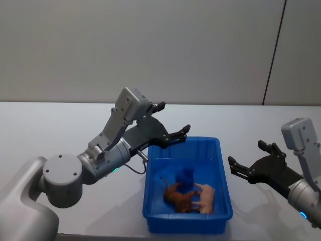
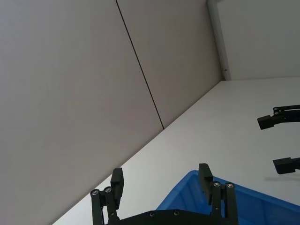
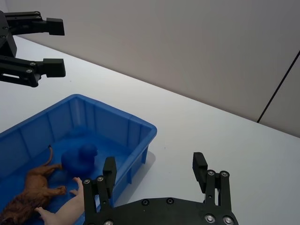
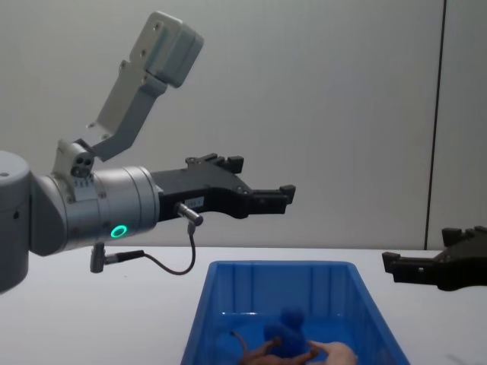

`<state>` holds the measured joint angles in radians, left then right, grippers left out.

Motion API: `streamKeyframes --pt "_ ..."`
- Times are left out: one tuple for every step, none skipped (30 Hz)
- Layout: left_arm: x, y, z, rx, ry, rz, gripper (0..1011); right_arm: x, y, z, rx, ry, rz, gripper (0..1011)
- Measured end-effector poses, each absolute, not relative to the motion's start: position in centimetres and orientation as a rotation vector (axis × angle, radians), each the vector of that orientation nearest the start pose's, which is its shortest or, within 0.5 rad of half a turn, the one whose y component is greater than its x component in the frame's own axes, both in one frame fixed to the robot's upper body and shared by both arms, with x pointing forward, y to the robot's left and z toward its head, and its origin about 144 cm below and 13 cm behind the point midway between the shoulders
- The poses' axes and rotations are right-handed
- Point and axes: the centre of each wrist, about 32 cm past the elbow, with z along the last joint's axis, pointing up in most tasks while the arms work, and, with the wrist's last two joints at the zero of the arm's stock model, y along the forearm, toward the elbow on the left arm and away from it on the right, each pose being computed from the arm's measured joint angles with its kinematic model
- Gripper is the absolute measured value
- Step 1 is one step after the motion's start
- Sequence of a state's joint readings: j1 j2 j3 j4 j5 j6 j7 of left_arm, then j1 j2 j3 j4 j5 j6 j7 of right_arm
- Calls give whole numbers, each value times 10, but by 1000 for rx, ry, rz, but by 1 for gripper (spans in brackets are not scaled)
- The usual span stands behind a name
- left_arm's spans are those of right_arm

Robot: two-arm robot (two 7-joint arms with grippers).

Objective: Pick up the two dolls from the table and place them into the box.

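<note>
Three toys lie together inside the blue box [image 1: 188,186], toward its near end in the head view: a brown long-tailed animal [image 1: 176,196], a pale pink pig-like figure [image 1: 206,197] just beside it on the right, and a rounded blue soft toy [image 1: 185,176] behind them, touching or nearly touching both. The box sits on the white table [image 1: 55,125].

Seen from the head, the left gripper [image 1: 173,121] hangs in the air over the box's far left corner, fingers spread and holding nothing. The chest view shows what that angle cannot: this gripper is well above the rim, with clear space between it and the box. A grey cable [image 4: 163,262] loops under the arm's wrist there.

The right gripper [image 1: 247,157] is out to the right of the box, apart from its wall, fingers also spread and empty. The chest view puts it lower than the left one, but still well above the table.

From the right wrist camera, the animal's thin tail and the pig's legs are plain to see, with the box's ribbed inner walls around them; the chest view, cut off by the picture's bottom edge, shows just the tops of the toys. The left wrist camera catches a corner of the box rim and the back wall [image 2: 70,84] with a dark seam running down it.
</note>
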<state>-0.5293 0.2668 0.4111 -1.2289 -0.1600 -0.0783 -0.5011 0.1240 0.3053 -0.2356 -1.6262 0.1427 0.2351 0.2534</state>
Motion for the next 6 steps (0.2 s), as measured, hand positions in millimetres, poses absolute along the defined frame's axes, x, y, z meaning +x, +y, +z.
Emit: streamKeyframes --pt "587 215 1218 113 -290 784 1003 484 -239 1189 -233 -36 -1101 1001" --pt "587 214 1218 111 -290 784 1003 484 -239 1189 -233 -36 -1101 1001" --pt "587 214 1218 109 -291 785 1003 484 -239 1189 -233 -36 -1101 1001" --pt "587 214 1218 107 -292 785 1003 484 -239 1189 -233 -36 -1101 1001" --pt "586 213 1218 105 -293 785 1003 484 -239 1189 -233 -36 -1101 1001" --pt "586 213 1218 103 -294 786 1003 484 -239 1189 -233 -36 -1101 1001"
